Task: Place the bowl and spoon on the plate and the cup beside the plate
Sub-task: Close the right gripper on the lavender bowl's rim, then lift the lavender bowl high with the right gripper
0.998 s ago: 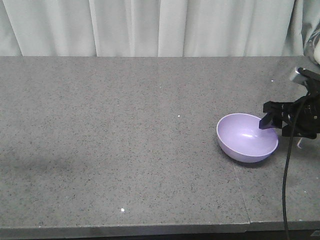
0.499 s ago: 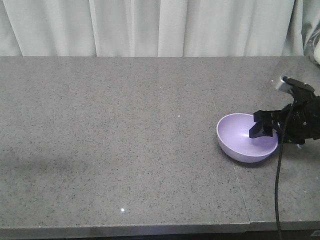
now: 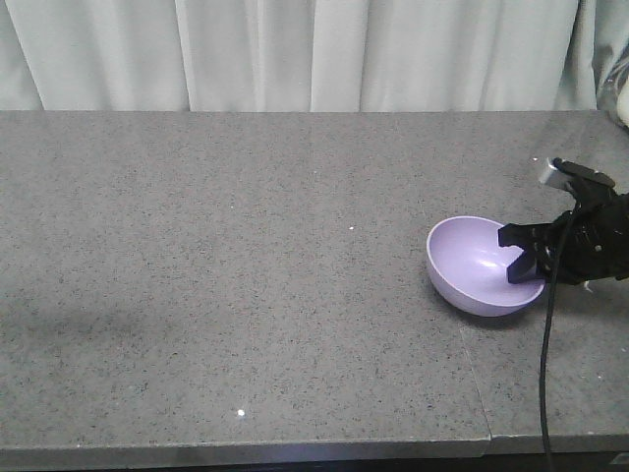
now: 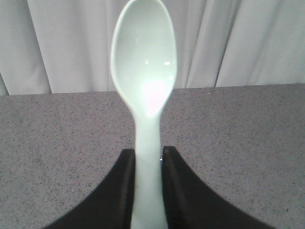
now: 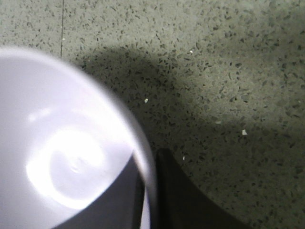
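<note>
The lavender bowl [image 3: 472, 261] sits at the right of the grey table, slightly tilted. My right gripper [image 3: 526, 258] is shut on the bowl's right rim, one finger inside and one outside. In the right wrist view the bowl [image 5: 62, 143] fills the left side, and its rim runs between the fingers of the right gripper [image 5: 150, 162]. In the left wrist view my left gripper [image 4: 147, 157] is shut on the handle of the mint-green spoon [image 4: 145, 71], whose head points up towards the curtain. The left gripper does not show in the front view. The plate and the cup are out of view.
The speckled grey table [image 3: 246, 246] stretches left of the bowl, with a seam [image 3: 474, 374] running to its front edge. A pale curtain [image 3: 295, 49] hangs behind it. A black cable [image 3: 543, 374] drops from the right arm over the front edge.
My right gripper moved left to the bowl, lowered one finger inside the rim and shut on it. The bowl has risen a little and tilted.
</note>
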### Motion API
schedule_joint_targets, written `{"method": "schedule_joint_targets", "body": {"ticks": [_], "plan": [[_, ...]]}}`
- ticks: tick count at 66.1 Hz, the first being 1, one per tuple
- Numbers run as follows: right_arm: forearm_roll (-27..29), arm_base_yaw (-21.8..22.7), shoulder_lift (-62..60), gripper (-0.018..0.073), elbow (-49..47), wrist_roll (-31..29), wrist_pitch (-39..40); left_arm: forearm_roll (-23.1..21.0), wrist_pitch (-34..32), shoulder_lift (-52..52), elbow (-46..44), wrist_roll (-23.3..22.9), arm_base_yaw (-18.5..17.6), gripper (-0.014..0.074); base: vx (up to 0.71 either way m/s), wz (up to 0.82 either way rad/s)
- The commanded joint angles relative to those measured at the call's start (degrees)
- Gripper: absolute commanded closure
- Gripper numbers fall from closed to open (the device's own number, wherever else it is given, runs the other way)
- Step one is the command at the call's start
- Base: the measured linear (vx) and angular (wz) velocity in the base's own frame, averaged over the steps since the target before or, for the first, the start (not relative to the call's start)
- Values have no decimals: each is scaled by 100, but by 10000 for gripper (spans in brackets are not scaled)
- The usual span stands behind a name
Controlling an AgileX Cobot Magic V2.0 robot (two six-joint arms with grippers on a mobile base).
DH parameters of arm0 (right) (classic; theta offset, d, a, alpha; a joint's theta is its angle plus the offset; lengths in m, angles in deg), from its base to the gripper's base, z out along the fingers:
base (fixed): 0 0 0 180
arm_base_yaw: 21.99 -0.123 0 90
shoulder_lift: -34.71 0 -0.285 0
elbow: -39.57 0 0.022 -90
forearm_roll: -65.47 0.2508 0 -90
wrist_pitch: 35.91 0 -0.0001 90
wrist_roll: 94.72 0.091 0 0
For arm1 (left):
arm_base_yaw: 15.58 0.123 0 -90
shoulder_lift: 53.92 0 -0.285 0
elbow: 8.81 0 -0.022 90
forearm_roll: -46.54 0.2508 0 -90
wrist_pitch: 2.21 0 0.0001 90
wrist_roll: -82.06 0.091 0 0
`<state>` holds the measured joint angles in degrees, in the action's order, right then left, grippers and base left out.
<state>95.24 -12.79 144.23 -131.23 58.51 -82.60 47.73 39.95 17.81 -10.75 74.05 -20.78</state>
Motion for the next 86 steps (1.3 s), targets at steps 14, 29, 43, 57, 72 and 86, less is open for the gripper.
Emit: {"method": "schedule_joint_targets", "body": {"ticks": [14, 29, 43, 57, 72, 86], "plan": [[917, 2, -966, 569, -1093, -610, -556, -45, -301, -98, -159, -36, -4, 603, 0, 0], [2221, 2, -2107, 569, -1893, -1224, -835, -45, 25, -98, -159, -36, -4, 603, 0, 0], [2615, 9, -2847, 569, -1983, -1456, -787, -45, 157, -98, -159, -36, -4, 603, 0, 0], [2615, 9, -3117, 569, -1983, -1456, -798, -45, 189, -98, -159, -36, -4, 603, 0, 0], [2609, 9, -3129, 569, -1983, -1456, -824, -45, 189, -98, -159, -36, -4, 603, 0, 0], [2609, 9, -3129, 569, -1983, -1456, -824, -45, 189, -98, -159, -36, -4, 603, 0, 0]]}}
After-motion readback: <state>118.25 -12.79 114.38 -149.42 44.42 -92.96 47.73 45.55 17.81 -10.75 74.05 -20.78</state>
